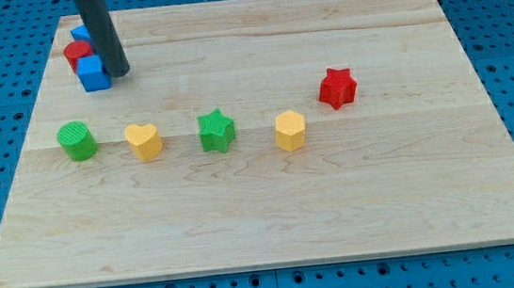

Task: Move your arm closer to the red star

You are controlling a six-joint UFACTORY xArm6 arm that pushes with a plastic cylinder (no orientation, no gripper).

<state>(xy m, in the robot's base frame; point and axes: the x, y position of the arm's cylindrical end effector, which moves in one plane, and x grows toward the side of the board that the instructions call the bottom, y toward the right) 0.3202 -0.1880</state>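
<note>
1. The red star (337,88) sits on the wooden board (264,219), on the view's right side, a bit above the middle. Nothing touches it.
2. The star has short points all around, so it has no long side. It does not point any one way that I can tell.
3. My tip (119,73) is far off, near the board's top left corner. From my tip, the red star lies at about 4 o'clock on a clock face, well apart.
4. I think the next move is a long slide across the board toward the view's right and a little down. The straight way there looks free of blocks.
5. My arm ends in a plain dark rod. It has no hand, so there is nothing to spread, press together or pinch with.
6. The yellow block (290,130) is the star's nearest neighbour, at about 8 o'clock from the star, near but not touching.
7. Going on toward the view's left come a green star (217,131), a yellow heart (144,141) and a green round block (77,140), in a loose row.
8. Just beside my tip, on its left, is a small huddle: a blue block (93,73), a red block (76,54) and another blue block (81,33) behind them. I cannot tell if my tip touches the near blue one.
</note>
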